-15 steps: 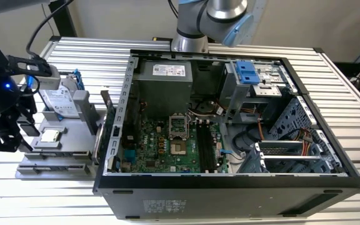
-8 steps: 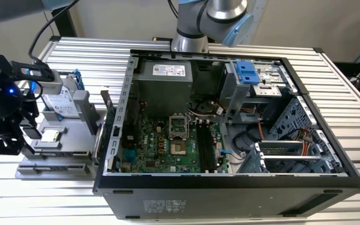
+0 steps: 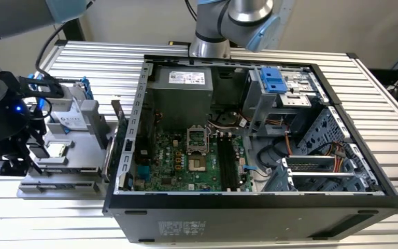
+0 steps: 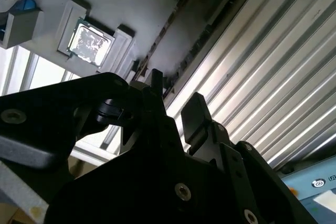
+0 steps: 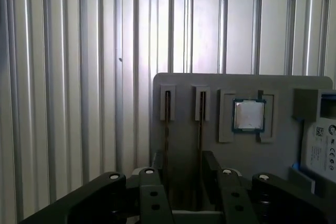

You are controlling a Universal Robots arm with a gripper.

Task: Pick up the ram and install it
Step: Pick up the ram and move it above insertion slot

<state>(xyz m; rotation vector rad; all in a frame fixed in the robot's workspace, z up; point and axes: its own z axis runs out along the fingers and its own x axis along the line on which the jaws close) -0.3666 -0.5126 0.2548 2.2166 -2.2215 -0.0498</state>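
Observation:
Two ram sticks stand edge-on in slots of a grey fixture plate [image 5: 241, 85]: one ram stick [image 5: 167, 114] and a second one [image 5: 201, 114] beside it. In the second wrist view, a ram [image 4: 168, 24] runs as a dark strip along the plate. My gripper [image 5: 181, 163] hovers just above these slots with its black fingers [image 5: 157, 169] apart and nothing between them. The exterior view has the gripper [image 3: 5, 165] at the exterior view's left, over the fixture [image 3: 57, 187]. The motherboard's black memory slots [image 3: 228, 163] lie inside the open computer case [image 3: 254, 205].
A processor chip [image 5: 248, 115] sits in a pocket of the fixture next to the ram slots, and a hard drive in a blue frame [image 3: 71, 111] stands behind it. The ribbed aluminium table [image 5: 79, 77] surrounds everything. A second arm's base [image 3: 213, 31] stands behind the case.

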